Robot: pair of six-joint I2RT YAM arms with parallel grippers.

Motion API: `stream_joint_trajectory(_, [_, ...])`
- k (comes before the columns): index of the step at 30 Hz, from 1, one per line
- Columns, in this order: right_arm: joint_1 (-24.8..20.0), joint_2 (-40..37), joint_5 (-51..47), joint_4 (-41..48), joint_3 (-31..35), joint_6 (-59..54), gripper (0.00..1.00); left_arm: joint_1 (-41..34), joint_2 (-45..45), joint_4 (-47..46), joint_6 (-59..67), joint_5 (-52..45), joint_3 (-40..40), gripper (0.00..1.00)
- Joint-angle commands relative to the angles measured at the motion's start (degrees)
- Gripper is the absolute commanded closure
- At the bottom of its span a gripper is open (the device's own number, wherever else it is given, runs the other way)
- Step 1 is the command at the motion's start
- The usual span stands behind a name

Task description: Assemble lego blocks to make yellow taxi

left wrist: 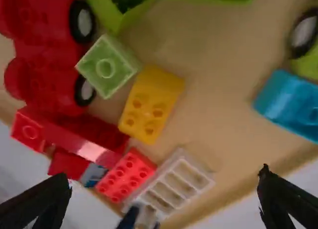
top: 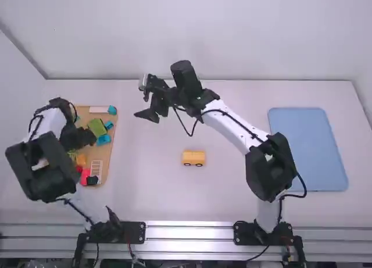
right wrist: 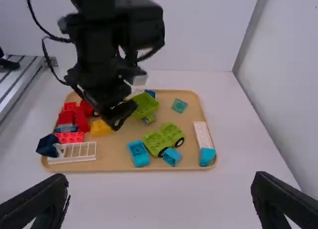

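Note:
My left gripper [top: 87, 141] is over the wooden tray [top: 110, 157]; in the left wrist view this gripper [left wrist: 164, 194] is open, with nothing between its fingers. Ahead of it lies a yellow block [left wrist: 150, 104], beside a light green block [left wrist: 108, 66]. The yellow block [right wrist: 101, 128] also shows in the right wrist view. A yellow piece on dark wheels [top: 193, 158] stands alone on the table's middle. My right gripper [top: 140, 98] is held above the table right of the tray; in its wrist view the gripper [right wrist: 159, 194] is open and holds nothing.
The tray also carries red blocks [left wrist: 49, 55], a white ladder-like piece [right wrist: 73, 152], a green wheeled piece [right wrist: 164, 138] and blue blocks [right wrist: 138, 153]. A dark blue piece [right wrist: 47, 145] is at its corner. A blue tray [top: 308, 149] lies far right.

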State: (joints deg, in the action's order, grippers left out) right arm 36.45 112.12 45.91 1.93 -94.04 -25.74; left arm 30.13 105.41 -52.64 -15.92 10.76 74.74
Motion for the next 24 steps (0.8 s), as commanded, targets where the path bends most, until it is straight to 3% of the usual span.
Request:
stream_joint_trajectory(1, [-0.5,-0.5,0.1,-0.3,-1.2,0.3,0.02,0.7,1.6,2.3,4.7,3.4,-0.7,0.01])
stream_joint_trajectory(3, [-0.5,-0.5,0.1,-0.4,-1.2,0.2,0.02,0.8,1.6,5.2,8.1,2.2,-2.4,0.02])
stream_joint_trajectory(4, [-0.5,-0.5,0.1,-0.5,-1.2,0.2,0.02,0.9,1.6,7.0,10.0,1.4,-3.5,0.15])
stream_joint_trajectory(6, [-0.5,-0.5,-0.2,-0.6,-1.2,0.2,0.02,1.0,1.6,10.3,11.8,-0.4,-5.6,0.28])
stream_joint_trajectory(9, [-0.5,-0.5,-3.0,-0.6,-1.2,0.2,0.02,1.0,1.6,13.0,11.9,-0.8,-7.6,0.38])
stream_joint_trajectory(24, [-0.3,-0.5,-5.5,-0.4,-1.2,0.2,0.02,3.3,1.5,20.7,11.7,-1.0,-14.5,0.42])
